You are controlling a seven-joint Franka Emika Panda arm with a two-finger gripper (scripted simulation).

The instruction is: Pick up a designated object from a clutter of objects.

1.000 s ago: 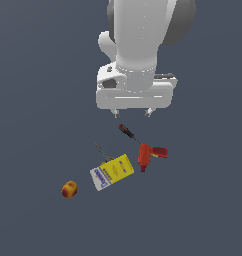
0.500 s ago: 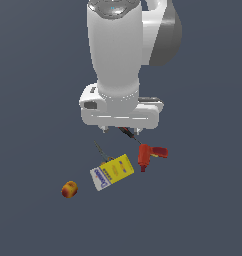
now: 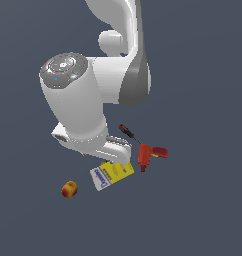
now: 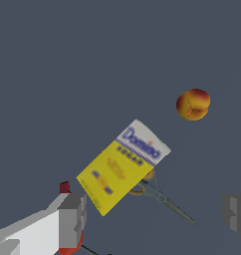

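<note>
The arm [image 3: 88,115] has swung down toward the lower left of the exterior view, gripper [image 4: 152,219] wide and empty above the box [image 4: 121,166], closing on the peach [image 3: 69,189], which lies apart at lower left, ungrasped.

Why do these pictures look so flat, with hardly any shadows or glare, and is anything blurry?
Exterior view: even lighting, no cast shadows under the orange peach or yellow box; the arm shows only soft shading. Wrist view: the box's print is soft and blocky, and the grey fingers at the picture's edge look coarse rather than out of focus.
</note>
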